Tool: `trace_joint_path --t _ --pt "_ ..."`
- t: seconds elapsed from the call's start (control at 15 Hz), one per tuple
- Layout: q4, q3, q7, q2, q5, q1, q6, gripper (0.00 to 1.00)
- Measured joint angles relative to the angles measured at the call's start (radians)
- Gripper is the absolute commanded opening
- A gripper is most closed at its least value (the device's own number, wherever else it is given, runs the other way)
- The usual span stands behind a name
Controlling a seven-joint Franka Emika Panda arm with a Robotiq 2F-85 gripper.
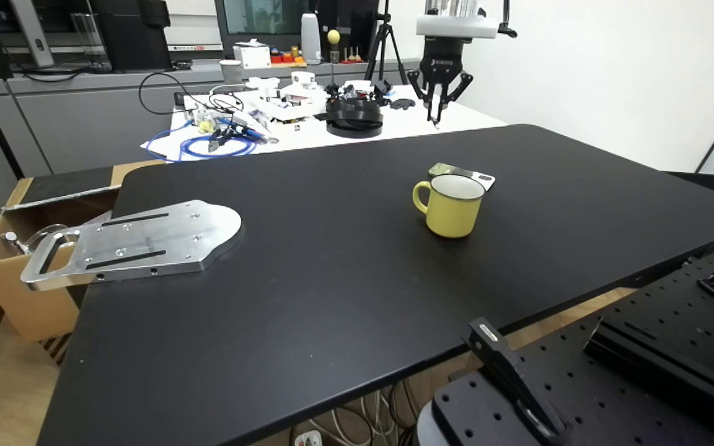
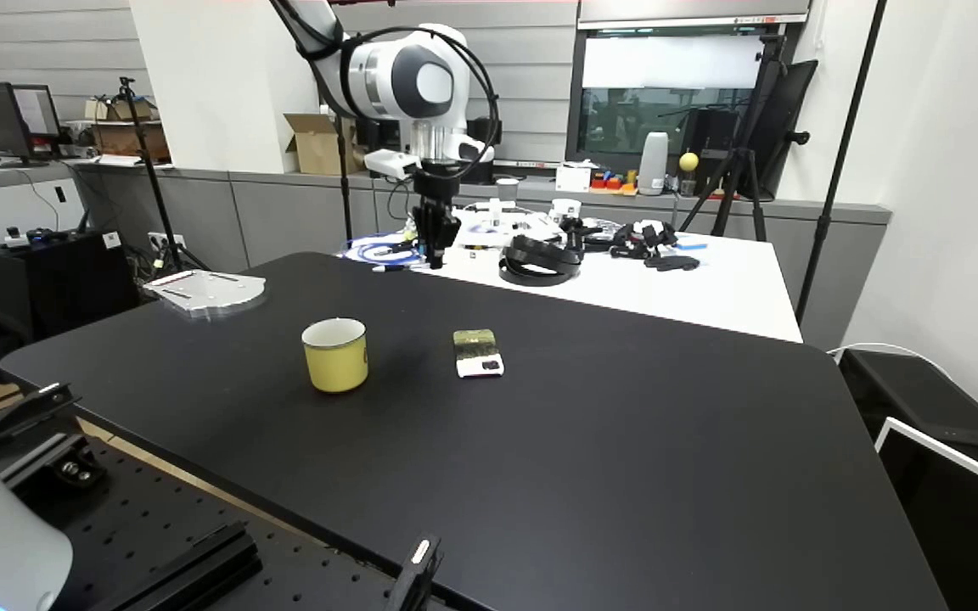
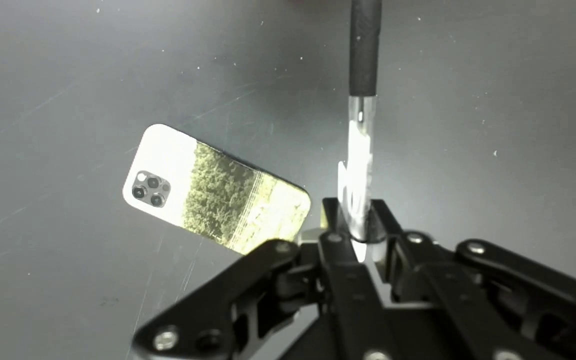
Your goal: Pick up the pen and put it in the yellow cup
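Observation:
The yellow cup (image 1: 454, 214) stands upright on the black table, its handle toward the left; it also shows in an exterior view (image 2: 335, 363). It is out of the wrist view. My gripper (image 3: 355, 215) is shut on the pen (image 3: 362, 125), which has a black end and a clear, whitish barrel. The fingers hold the barrel near its bright end, and the black end points away from them. In both exterior views the gripper (image 1: 436, 114) (image 2: 435, 255) is raised above the table, beyond the cup. The pen (image 2: 400, 268) sticks out sideways, roughly level.
A phone (image 1: 478, 178) with a picture on its back lies flat near the cup; it also shows in the wrist view (image 3: 218, 195). A metal plate with a handle (image 1: 146, 238) lies at a table edge. A white table (image 2: 667, 297) with cables and parts stands behind.

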Motion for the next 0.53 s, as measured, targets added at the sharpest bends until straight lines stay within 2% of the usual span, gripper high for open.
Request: trace_joint_path --t 0.33,0.53 --pt "-0.015 0.027 -0.001 -0.034 -0.009 -0.004 -0.034 0.04" --pt "-0.022 0.053 -0.002 -0.058 -0.003 -0.011 -0.115 0.04"
